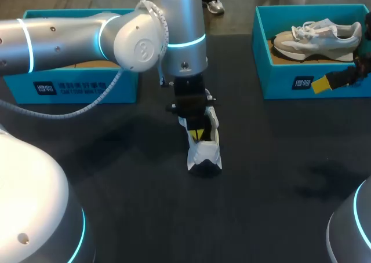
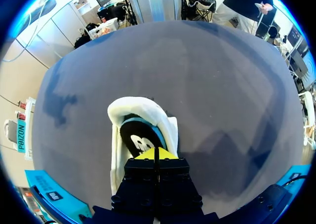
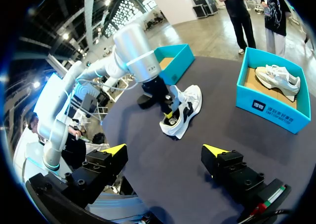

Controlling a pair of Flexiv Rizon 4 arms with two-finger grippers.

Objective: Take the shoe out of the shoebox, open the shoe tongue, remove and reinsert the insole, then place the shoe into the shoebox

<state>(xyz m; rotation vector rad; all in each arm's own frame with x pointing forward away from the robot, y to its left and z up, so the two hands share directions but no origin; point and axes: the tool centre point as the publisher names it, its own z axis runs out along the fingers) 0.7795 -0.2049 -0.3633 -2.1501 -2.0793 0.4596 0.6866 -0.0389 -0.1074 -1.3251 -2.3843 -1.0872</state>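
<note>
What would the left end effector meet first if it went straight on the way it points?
Probably the black insole inside the white shoe: the left end effector points into the shoe's opening and may already touch it.

Matt table (image 1: 278,176), glossy L arm (image 1: 69,37), cloth shoe (image 1: 203,154), cardboard shoebox (image 1: 130,86).

I have the white shoe (image 1: 204,150) out on the dark tabletop near its middle, opening turned upward. Inside it the insole (image 2: 136,140) shows black with a teal edge and a white mark. The pressed-together fingers of my left gripper (image 2: 155,154) reach into that opening. The open teal shoebox (image 1: 75,89) sits at the far left, its brown cardboard floor bare. A second shoebox (image 1: 281,80), also teal, at the far right holds a grey-white sneaker (image 1: 316,38) lying lengthwise.
</note>
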